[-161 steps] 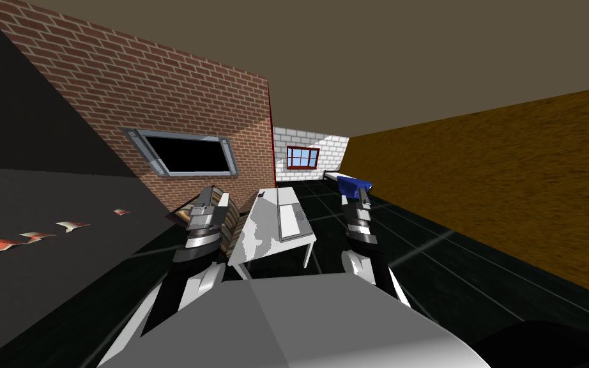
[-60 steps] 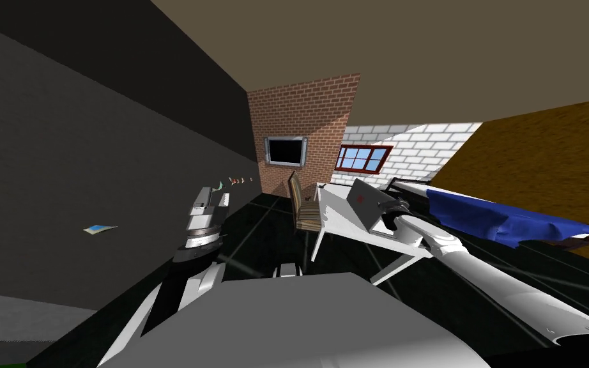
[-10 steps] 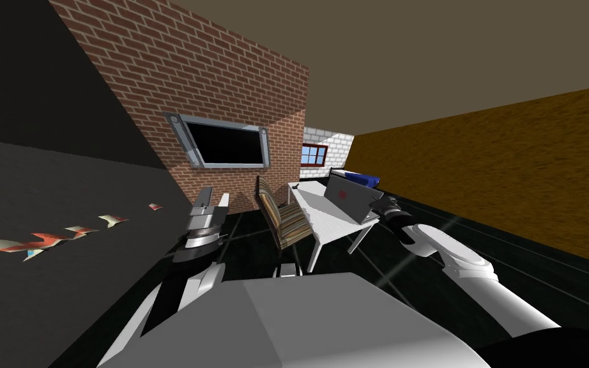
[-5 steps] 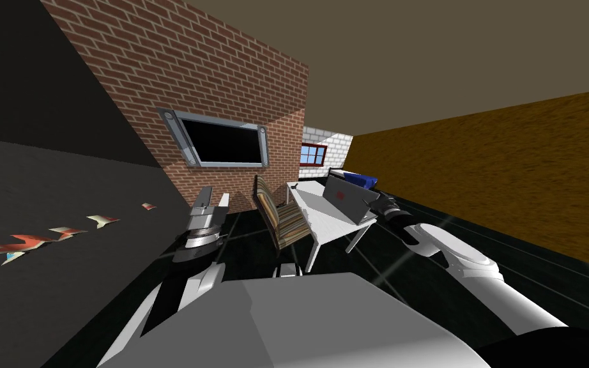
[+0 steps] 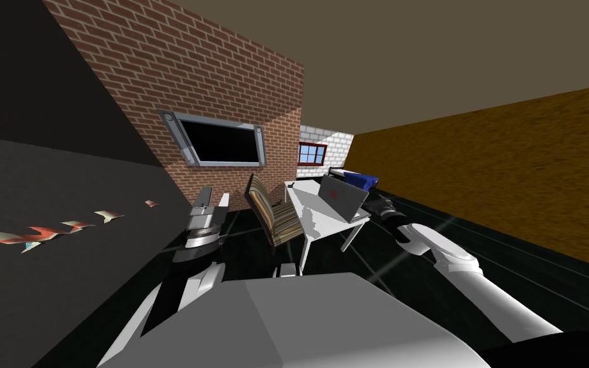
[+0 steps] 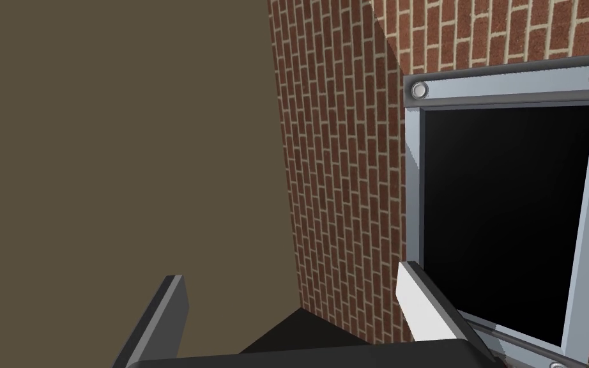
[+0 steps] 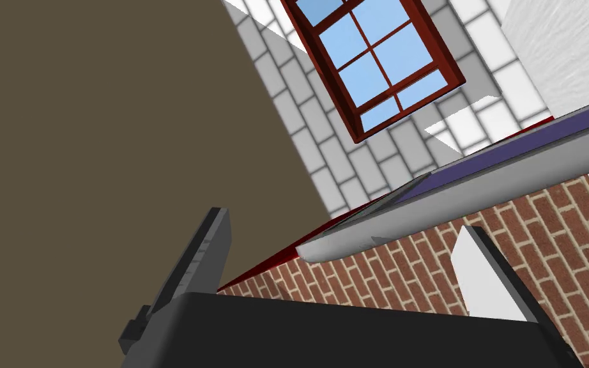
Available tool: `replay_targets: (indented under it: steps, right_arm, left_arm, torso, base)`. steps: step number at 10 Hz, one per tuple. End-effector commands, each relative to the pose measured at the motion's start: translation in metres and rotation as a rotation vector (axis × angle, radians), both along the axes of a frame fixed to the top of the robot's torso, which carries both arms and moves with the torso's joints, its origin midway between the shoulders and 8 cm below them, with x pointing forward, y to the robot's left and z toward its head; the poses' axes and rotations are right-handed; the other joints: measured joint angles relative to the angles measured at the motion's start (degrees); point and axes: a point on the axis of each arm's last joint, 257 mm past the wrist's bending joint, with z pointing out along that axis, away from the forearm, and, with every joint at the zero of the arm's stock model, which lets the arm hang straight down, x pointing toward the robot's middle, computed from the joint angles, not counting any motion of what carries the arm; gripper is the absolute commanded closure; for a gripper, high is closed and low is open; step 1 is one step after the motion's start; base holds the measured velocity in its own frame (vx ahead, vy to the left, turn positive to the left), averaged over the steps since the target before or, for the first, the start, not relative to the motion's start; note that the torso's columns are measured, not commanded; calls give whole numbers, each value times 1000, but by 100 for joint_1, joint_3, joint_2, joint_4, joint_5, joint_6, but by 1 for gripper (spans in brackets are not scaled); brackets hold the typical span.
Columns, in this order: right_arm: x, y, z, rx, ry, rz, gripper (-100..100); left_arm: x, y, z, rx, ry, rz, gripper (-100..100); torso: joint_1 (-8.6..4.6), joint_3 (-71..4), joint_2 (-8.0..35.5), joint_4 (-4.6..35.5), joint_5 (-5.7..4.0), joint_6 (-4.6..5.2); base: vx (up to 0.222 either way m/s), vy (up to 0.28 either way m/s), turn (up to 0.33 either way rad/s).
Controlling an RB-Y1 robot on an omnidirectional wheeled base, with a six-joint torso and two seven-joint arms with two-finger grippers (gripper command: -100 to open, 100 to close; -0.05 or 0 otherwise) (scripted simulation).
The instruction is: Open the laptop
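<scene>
Two grippers, both with fingers spread wide.
Laptop [image 5: 344,197], lid raised, stands on the white table [image 5: 315,222]; right gripper [image 5: 371,203] is just behind its lid, left gripper [image 5: 213,199] well apart, near the striped chair [image 5: 274,214].

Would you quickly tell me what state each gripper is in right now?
Left gripper: open, holding nothing.
Right gripper: open, close by the lid edge of the laptop, not clamped on it.
</scene>
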Motion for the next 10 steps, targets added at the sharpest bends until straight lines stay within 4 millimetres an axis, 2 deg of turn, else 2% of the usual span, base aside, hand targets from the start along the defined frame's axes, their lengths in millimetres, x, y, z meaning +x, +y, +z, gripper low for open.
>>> replay_targets:
  steps: [1,2,4,5,6,7,8,9,10]
  right_arm:
    - [11,-7,-28,19,10,-66,-100]
    - [17,-4,-36,53,0,-84,-100]
    - [34,4,-9,55,-56,-73,-100]
    - [39,2,-49,60,-2,-121,-100]
    - [49,14,-52,86,-12,-113,-100]
    - [61,18,-31,90,-54,-113,-100]
    - [62,17,-27,91,-61,-119,-100]
    - [72,27,-59,77,-6,-146,-100]
    - [80,32,-63,106,-13,-165,-100]
  left_arm:
    - [0,0,0,0,0,0,0]
    - [0,0,0,0,0,0,0]
    - [0,0,0,0,0,0,0]
    - [0,0,0,0,0,0,0]
    - [0,0,0,0,0,0,0]
    - [0,0,0,0,0,0,0]
    - [0,0,0,0,0,0,0]
    - [0,0,0,0,0,0,0]
    - [0,0,0,0,0,0,0]
  torso:
    - [31,-14,-22,-6,11,-1]
    - [2,-13,-16,-7,4,-6]
    - [39,-20,-31,-9,12,-2]
    - [64,-30,-46,-13,23,-6]
    - [6,-12,-13,-8,6,-5]
    - [-16,-2,-2,-1,-4,-2]
    - [17,-13,-20,-5,6,0]
    - [46,-23,-34,-11,15,-2]
    - [-3,-12,-13,-7,3,-7]
  base:
    - [-106,-197,69]
    - [-124,-212,77]
    - [-31,-56,-11]
    - [-94,-136,91]
    - [-120,-183,77]
    - [-52,-100,1]
    - [-6,-27,-16]
    - [-89,-161,88]
    - [-118,-186,75]
